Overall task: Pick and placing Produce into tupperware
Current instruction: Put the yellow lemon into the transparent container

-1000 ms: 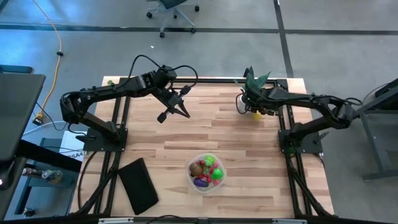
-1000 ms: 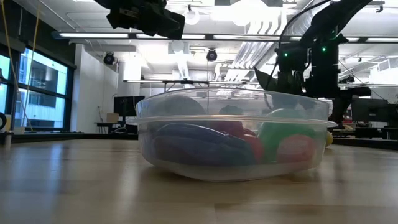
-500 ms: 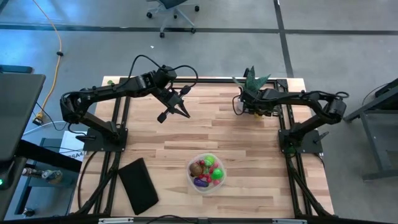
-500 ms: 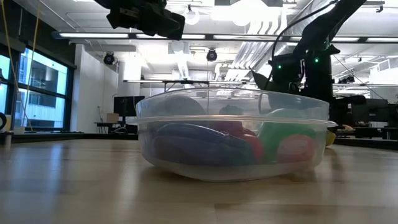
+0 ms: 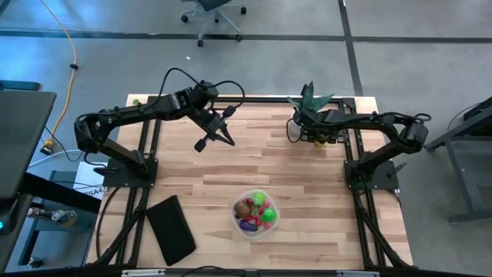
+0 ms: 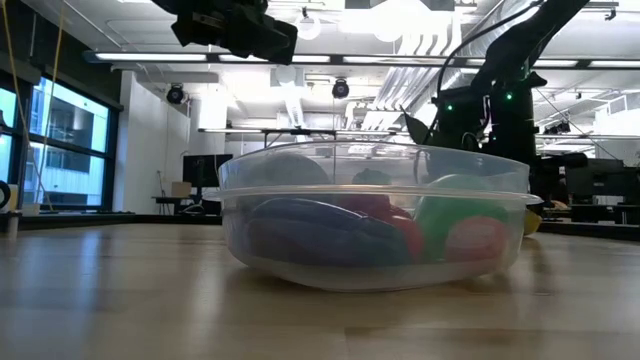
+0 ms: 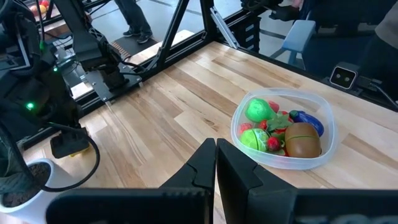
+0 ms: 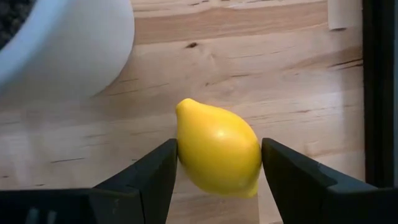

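The yellow lemon (image 8: 217, 149) lies on the table near the far right corner, beside the white plant pot (image 8: 62, 43). It shows as a yellow spot (image 6: 531, 221) in the low view. My right gripper (image 8: 217, 163) is part open around it, by the plant (image 5: 310, 104). The clear round tupperware (image 5: 234, 212) stands near the table's near edge and holds several produce pieces (image 7: 280, 130): green, red, purple and brown. My left gripper (image 5: 228, 139) hangs shut above the far middle of the table and touches nothing. My right gripper has the lemon between its two open fingers, one finger (image 8: 155, 177) on one long side and the other (image 8: 292, 180) on the opposite side (image 8: 255, 155). The fingers lie across the lemon at its widest part. In the low view the lemon sits at table level.
The spiky plant in its white pot stands right next to the lemon, toward the far edge. A flat black rectangle (image 5: 171, 228) lies at the near left. A black frame rail (image 8: 379, 93) runs close beside the lemon. Bare wood lies between the two arms and the tupperware.
The right arm has drawn its elbow in toward the table and sunk a little by the plant pot, then kept sinking slowly. The lemon and the tupperware have stayed in place.
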{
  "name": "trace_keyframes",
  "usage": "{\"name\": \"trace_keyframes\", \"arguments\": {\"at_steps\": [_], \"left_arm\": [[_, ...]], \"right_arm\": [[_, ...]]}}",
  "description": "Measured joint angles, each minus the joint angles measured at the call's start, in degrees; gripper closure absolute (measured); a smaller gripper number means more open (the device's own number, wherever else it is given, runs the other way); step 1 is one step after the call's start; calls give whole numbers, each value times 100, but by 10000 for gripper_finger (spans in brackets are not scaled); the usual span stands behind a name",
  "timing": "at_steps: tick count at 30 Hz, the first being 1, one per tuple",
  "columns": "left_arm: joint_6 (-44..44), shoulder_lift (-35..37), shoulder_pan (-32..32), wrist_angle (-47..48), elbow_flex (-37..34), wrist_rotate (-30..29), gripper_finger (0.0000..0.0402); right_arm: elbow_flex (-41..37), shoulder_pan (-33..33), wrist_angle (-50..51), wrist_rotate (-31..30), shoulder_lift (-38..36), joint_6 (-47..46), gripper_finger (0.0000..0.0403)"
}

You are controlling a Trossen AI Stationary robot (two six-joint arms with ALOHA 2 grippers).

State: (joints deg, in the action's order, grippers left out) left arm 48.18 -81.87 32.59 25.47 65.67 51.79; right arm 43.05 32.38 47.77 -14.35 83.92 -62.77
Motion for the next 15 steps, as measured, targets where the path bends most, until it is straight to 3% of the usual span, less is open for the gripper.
{"name": "trace_keyframes", "arguments": {"at_steps": [15], "left_arm": [[-2,0,-1,0,0,2,396]], "right_arm": [[-4,0,66,319,20,121,180]]}}
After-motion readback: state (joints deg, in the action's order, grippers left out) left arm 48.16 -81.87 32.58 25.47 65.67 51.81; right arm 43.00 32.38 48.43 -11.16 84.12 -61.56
